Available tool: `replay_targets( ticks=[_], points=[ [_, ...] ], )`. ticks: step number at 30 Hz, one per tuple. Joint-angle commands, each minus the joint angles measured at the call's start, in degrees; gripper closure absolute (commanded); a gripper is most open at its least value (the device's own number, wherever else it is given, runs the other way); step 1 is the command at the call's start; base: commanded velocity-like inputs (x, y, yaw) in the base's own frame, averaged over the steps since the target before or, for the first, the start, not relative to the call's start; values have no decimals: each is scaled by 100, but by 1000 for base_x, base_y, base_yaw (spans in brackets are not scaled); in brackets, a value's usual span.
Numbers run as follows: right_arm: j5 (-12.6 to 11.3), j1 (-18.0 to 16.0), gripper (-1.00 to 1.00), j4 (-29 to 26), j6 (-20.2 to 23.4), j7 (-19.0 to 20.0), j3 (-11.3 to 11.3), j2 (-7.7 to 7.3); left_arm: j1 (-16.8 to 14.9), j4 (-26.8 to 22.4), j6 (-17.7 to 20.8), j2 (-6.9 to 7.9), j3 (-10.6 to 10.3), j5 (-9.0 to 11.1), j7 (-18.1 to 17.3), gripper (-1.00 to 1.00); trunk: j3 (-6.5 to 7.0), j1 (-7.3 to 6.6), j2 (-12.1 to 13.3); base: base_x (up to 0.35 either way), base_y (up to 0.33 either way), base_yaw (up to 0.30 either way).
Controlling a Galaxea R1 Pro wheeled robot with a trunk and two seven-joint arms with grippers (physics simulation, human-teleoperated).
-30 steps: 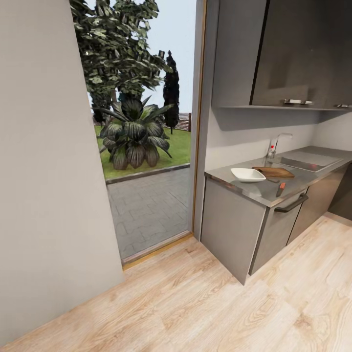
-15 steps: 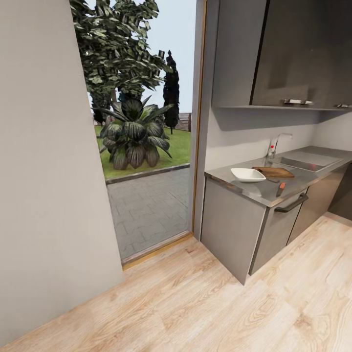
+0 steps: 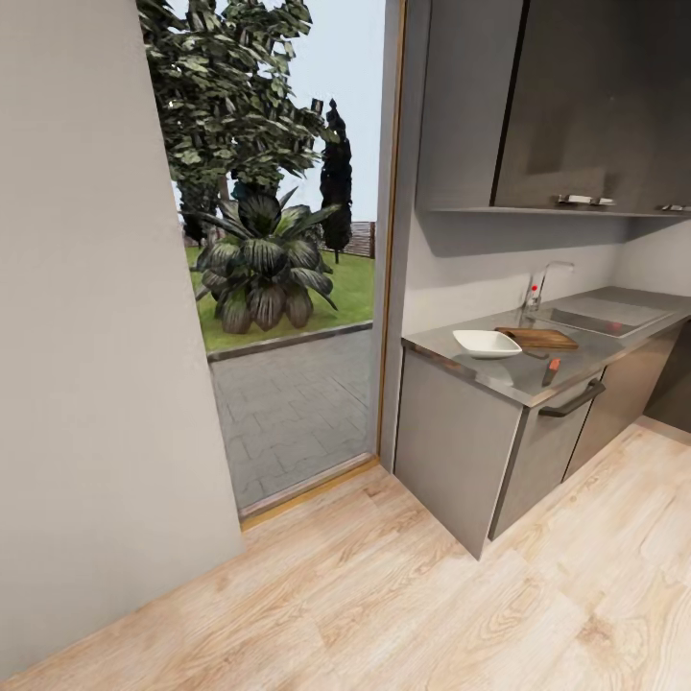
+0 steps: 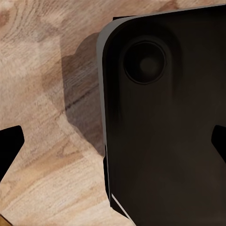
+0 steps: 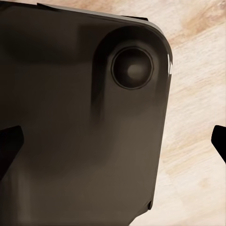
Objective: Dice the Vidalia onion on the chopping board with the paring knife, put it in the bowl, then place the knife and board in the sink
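To the right in the head view, the grey countertop [image 3: 499, 372] carries the white bowl [image 3: 487, 343], with the brown chopping board [image 3: 537, 337] just behind it. The paring knife [image 3: 550, 369] with its red-orange handle lies near the counter's front edge. Beyond the board is the sink [image 3: 600, 318] with its chrome faucet [image 3: 543, 282]; the Vidalia onion is hidden from here. In the wrist views, my left gripper [image 4: 113, 143] and right gripper [image 5: 113, 143] are open, their dark fingertips far apart over the robot's black base and the wooden floor, holding nothing.
A grey wall [image 3: 86, 336] stands close on the left. An open doorway [image 3: 288, 288] leads to paving and garden plants. Light wooden floor [image 3: 384, 595] stretches toward the grey cabinets [image 3: 451, 451]. Dark upper cabinets [image 3: 576, 96] hang above the counter.
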Motion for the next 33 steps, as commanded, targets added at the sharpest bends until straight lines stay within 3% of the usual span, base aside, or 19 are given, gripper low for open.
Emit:
replay_targets(
  ticks=[1, 33],
  points=[
    [18, 3, -100, -9, -3, -27, 30, -1, 3, -9, -9, 1, -6, -25, 12, -100, -3, 0, -2, 0, 0, 0],
    [18, 3, -100, -9, -4, -27, 32, 3, 3, -9, -9, 1, -6, -25, 12, -100, -3, 0, -2, 0, 0, 0]
  ],
)
